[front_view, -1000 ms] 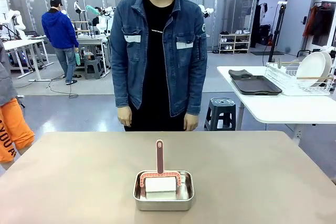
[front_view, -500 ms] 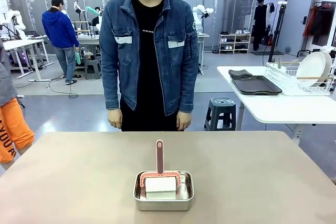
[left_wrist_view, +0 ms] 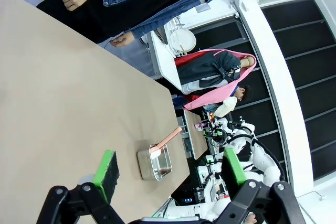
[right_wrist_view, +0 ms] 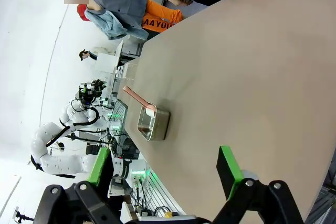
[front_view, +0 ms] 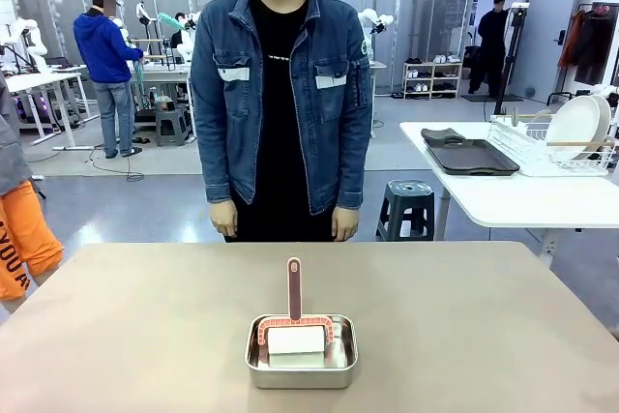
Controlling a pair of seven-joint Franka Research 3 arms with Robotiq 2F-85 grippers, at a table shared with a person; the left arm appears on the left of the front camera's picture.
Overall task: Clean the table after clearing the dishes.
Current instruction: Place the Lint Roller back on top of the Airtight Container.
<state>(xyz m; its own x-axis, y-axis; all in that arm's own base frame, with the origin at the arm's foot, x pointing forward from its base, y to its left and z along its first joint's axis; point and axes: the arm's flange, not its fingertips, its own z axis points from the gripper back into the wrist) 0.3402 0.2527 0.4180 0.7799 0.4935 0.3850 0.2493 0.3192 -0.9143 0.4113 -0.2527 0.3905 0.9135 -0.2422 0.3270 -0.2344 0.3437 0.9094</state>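
1. While the tabletop [front_view: 145, 326] is being left bare apart from a steel pan [front_view: 301, 360], a pink-handled brush [front_view: 294, 289] is being propped upright in that pan over a white block [front_view: 296, 340].
2. Dishes [front_view: 578, 125] are being kept in a wire rack [front_view: 542, 147] on a white side table [front_view: 522, 198], beside dark trays [front_view: 472, 155].
3. Both the left gripper [left_wrist_view: 165, 174] and the right gripper [right_wrist_view: 165, 174] are being held released, grasping nothing, above the tabletop.
4. A person [front_view: 282, 94] is being seen standing at the far edge, arms hanging.

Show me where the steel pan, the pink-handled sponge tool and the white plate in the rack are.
steel pan [front_view: 302, 367], front view, near wall.
pink-handled sponge tool [front_view: 294, 289], front view, middle of the upright handle.
white plate [front_view: 576, 125], front view, face of the plate.
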